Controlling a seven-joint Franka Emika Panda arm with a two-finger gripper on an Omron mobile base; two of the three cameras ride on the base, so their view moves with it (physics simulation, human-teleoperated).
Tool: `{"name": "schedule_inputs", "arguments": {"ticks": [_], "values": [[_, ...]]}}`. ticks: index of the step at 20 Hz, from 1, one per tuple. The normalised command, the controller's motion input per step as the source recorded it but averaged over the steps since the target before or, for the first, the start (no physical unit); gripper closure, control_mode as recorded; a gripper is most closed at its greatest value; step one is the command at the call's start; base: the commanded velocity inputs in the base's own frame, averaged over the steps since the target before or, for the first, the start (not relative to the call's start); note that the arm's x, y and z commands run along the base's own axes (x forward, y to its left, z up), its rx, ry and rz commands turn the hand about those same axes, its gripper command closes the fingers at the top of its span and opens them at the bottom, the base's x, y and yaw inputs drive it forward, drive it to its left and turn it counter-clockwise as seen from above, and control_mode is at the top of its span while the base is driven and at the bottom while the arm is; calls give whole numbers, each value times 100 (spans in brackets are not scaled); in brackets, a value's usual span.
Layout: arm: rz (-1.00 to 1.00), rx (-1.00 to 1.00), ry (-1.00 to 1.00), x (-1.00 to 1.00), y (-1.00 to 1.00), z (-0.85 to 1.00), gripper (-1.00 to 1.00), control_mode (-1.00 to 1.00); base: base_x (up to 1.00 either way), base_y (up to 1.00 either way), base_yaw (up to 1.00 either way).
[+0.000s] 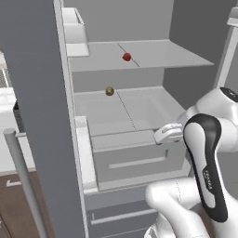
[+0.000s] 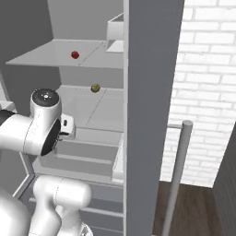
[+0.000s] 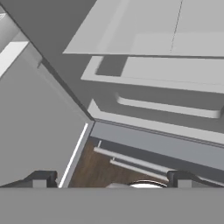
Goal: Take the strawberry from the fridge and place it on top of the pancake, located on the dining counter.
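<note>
Starting from the strawberry [image 1: 126, 56], we find it lying on the upper shelf [image 1: 153, 53] of the open fridge [image 1: 35, 116], with a small brownish-olive ball [image 1: 109, 91] on the shelf below it. We judge we are in the reaching step: the fruit is untouched and the pancake leg has not begun. Our gripper [image 3: 110, 180] hangs low, near the front of the fridge's lower drawers [image 3: 166, 127], well apart from the fruit. Its fingers [image 3: 41, 179] stand spread wide and hold nothing. Next, we think, the hand must rise to the upper shelf, go in over the fruit and avoid the ball below.
</note>
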Motion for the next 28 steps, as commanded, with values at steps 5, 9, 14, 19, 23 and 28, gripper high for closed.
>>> {"name": "schedule_inputs", "arguments": {"ticks": [5, 9, 14, 19, 23, 28], "values": [[0, 0, 0, 0, 0, 0, -100, 100, 46, 9, 7], [0, 0, 0, 0, 0, 0, -100, 100, 54, 61, 0], [0, 0, -19, 12, 18, 49, -100, -100, 16, 18, 0], [0, 0, -38, 37, 33, 100, -100, -100, 0, 0, 0], [-6, -3, -2, 76, 15, 99, -100, -100, 0, 0, 0], [-4, -5, 3, 62, 2, 91, -100, -100, 0, 0, 0]]}}
